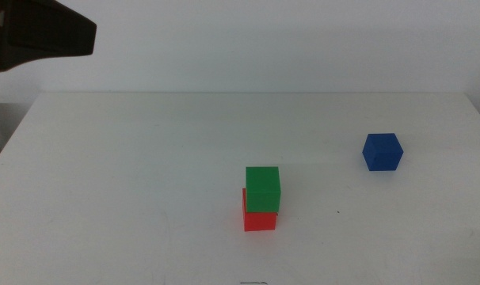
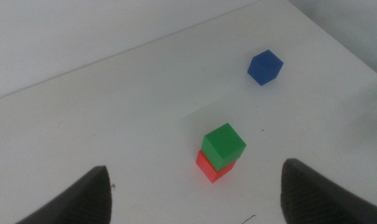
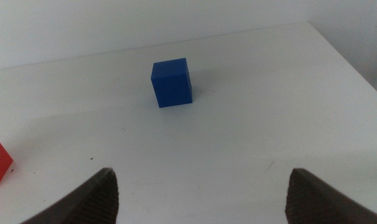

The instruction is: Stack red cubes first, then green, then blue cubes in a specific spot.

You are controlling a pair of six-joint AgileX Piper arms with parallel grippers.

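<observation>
Altogether three cubes: one green [image 1: 262, 188] atop one red [image 1: 260, 220], one blue [image 1: 382, 151] apart; both grippers' fingers spread

No legible text, labels, brands or nos. except a white letter-like mark on the left gripper: cube faces plain, tabletop [image 1: 145, 198] unmarked, no signs in any view.

Middle view: high, facing forward and down over table [image 1: 105, 198]. Wrist views: lower, oblique; both share blue cube [image 2: 265, 67].
</observation>
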